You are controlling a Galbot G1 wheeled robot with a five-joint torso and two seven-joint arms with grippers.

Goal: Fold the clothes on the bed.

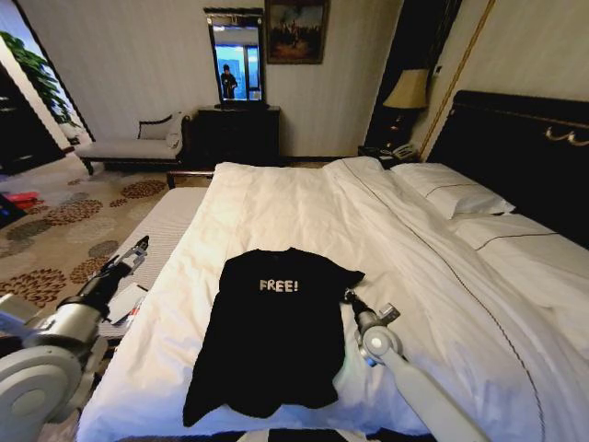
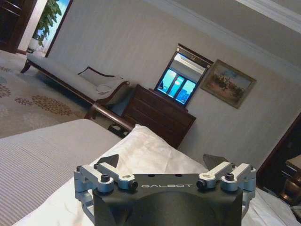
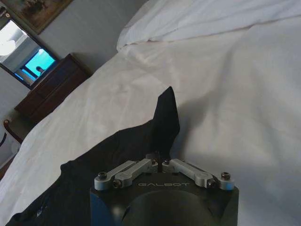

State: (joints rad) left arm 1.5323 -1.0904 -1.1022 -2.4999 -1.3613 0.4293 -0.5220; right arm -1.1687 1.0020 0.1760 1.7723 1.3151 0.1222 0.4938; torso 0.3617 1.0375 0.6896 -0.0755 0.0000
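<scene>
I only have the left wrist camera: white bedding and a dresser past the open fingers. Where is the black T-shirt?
Observer: The T-shirt lies flat, lettering up, on the near part of the bed. It is to the right of your left gripper, which sits by the bed's left edge.
Operator: What is the right arm doing?
Observer: The right gripper is at the sleeve on the robot's right side. In its wrist view, the fingers are closed on the black fabric there.
</scene>
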